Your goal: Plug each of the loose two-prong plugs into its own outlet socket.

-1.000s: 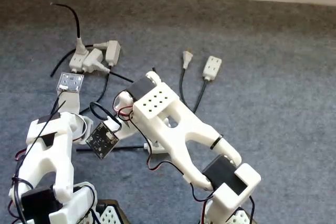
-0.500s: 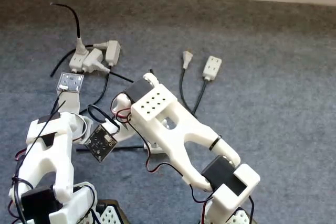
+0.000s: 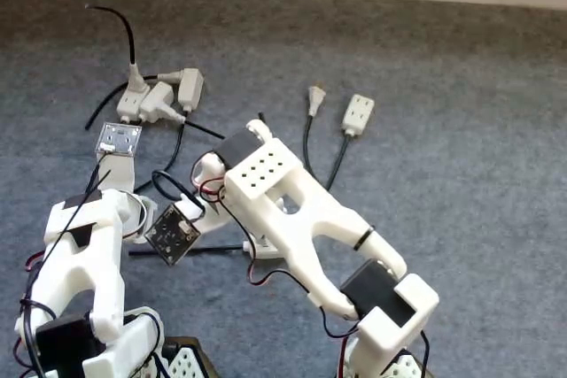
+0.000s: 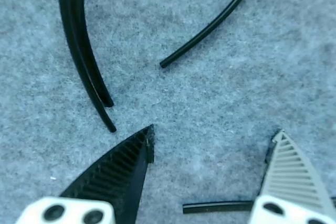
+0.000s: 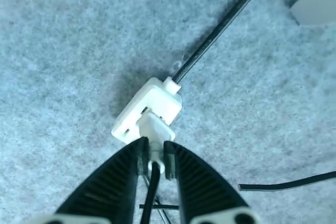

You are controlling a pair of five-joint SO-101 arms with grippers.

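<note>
From above, I see the right arm (image 3: 301,210) stretched over the middle of the grey carpet (image 3: 478,174) and the left arm (image 3: 84,254) at its near-left corner. A loose plug (image 3: 315,95) lies just beside a free outlet socket (image 3: 358,112) toward the far edge.

On the left wrist camera, my left gripper (image 4: 214,129) is spread wide above black cable ends (image 4: 105,114).

On the right wrist camera, the right gripper (image 5: 155,148) pinches a white plug (image 5: 152,128) that meets the face of a white socket block (image 5: 142,106).

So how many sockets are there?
4: two sockets far back left, another beside the loose plug, a fourth on the plug in the right hand. Arms may hide others.
</note>
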